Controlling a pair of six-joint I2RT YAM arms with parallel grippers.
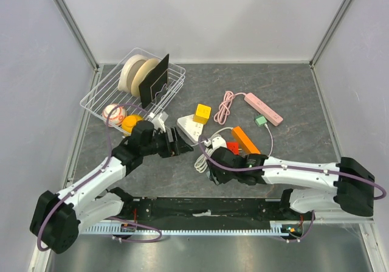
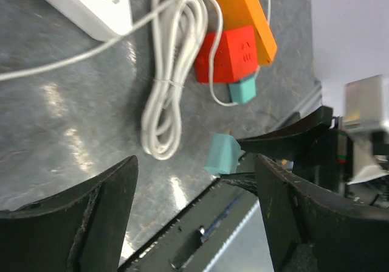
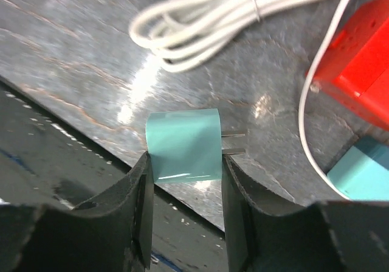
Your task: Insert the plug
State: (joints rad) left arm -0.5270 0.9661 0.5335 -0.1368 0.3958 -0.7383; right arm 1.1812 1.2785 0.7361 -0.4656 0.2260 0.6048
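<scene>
Closest in, the black fingers (image 3: 138, 190) of the right gripper (image 3: 185, 158) are pressing against both sides of a teal plug (image 3: 182, 144), so the jaws are clamping it. Its two metal prongs (image 3: 234, 143) are sticking out sideways, toward the right of the wrist view. The plug is sitting at the near edge of the grey table (image 3: 67, 47), where the surface is meeting a dark rail (image 3: 55, 162). Whether it is resting on the table or hanging just above it cannot be told. A coiled white cable (image 3: 243, 4) is lying just beyond it. A red cube (image 3: 358, 59) is showing at the right with a second teal block (image 3: 364, 174) near it, and a thin white wire (image 3: 307, 101) is curving past both.

The left gripper (image 2: 196, 162) is hovering with its jaws standing wide apart, facing the held plug. Farther along its view a white power strip (image 2: 91, 4) is lying flat in the upper left corner, well apart from the plug. An orange power strip (image 2: 243, 10) is lying just beside the red cube.

From above, the two grippers are sitting close together near the front middle of the table. A pink power strip (image 1: 263, 109), a yellow cube (image 1: 202, 112) and a wire basket (image 1: 97, 92) are sitting farther back.
</scene>
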